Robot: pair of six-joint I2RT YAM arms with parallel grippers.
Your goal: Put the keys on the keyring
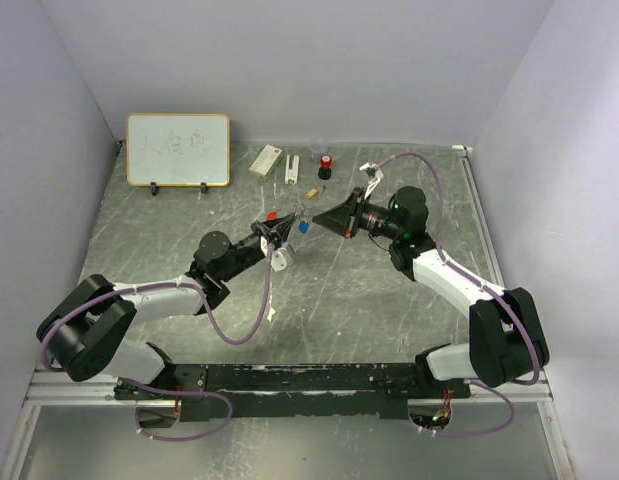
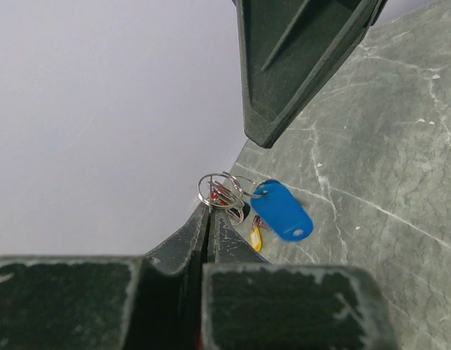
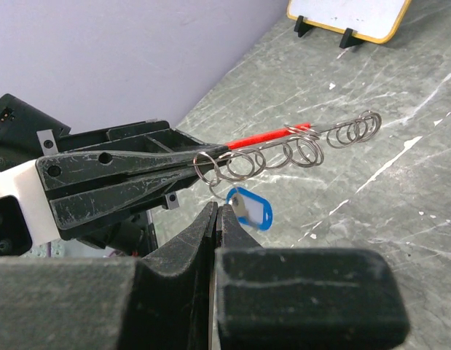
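Two black two-finger grippers meet above a grey marbled table (image 1: pixel 339 300). Clamped in the left gripper (image 2: pixel 210 210) is the keyring (image 3: pixel 305 149), a chain of silvery wire loops with a flat red plastic tag (image 3: pixel 269 136), held out in the air. A blue-headed key (image 3: pixel 251 208) hangs from the loop nearest its tips. Just beside that key, the right gripper (image 3: pixel 216 213) is closed. A yellow key (image 1: pixel 312 193) lies on the table farther back.
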